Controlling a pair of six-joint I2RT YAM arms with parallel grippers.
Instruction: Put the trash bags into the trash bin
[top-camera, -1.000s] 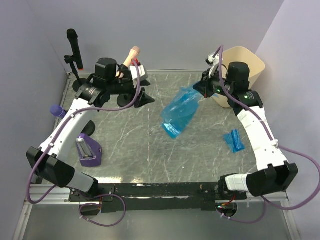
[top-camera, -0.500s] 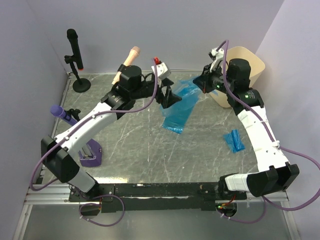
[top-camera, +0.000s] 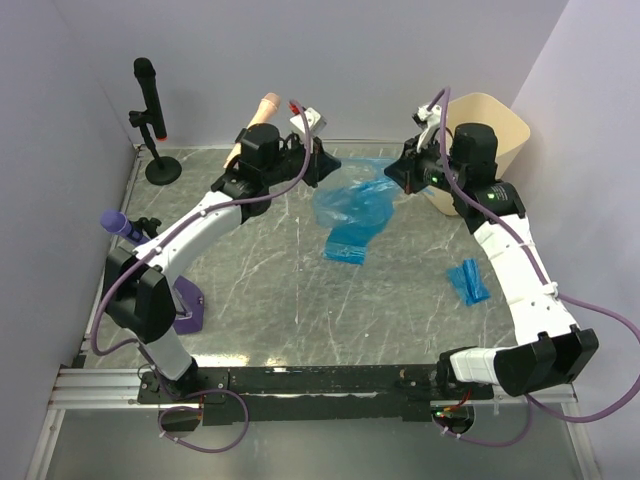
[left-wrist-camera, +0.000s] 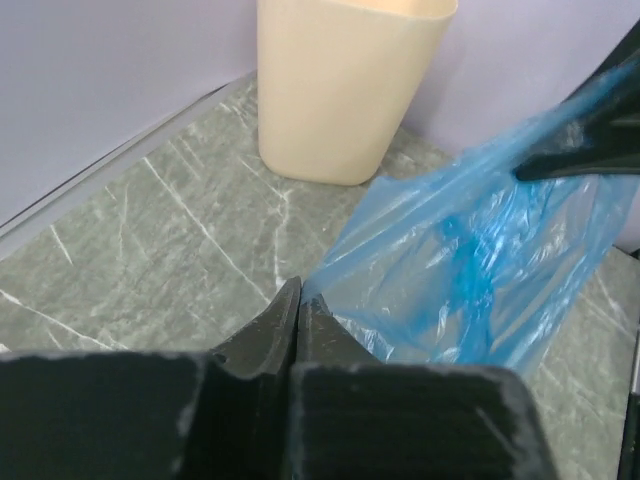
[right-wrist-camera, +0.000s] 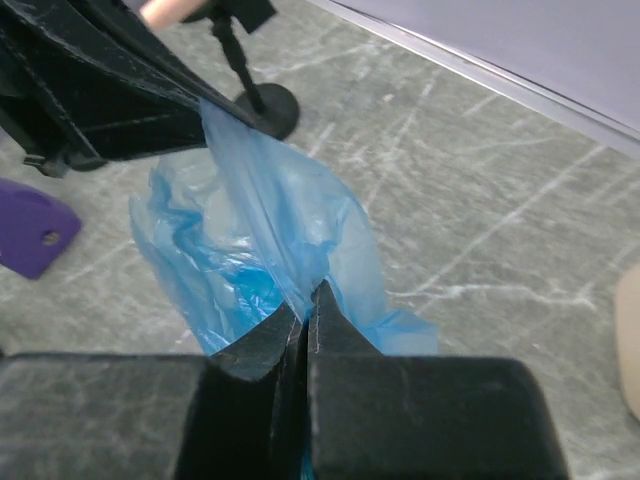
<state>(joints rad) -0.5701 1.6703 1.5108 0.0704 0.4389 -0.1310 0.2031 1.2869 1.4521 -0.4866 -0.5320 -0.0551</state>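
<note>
We note crumpled translucent blue trash bag (top-camera: 352, 203) pinched between left gripper (left-wrist-camera: 300, 292) and right gripper (right-wrist-camera: 312, 302), both clamped on it; plain cream trash bin (left-wrist-camera: 345, 90) beyond left gripper.

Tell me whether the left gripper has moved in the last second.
Yes: the left gripper swung right, away from the mic stand, toward the bin, and now pinches the bag.

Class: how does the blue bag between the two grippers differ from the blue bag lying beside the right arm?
The held bag is large and spread out; the loose bag is a small folded bundle. The left gripper and right gripper pinch the held bag; the loose bag lies untouched. Both are blue plastic, outside the trash bin.
</note>
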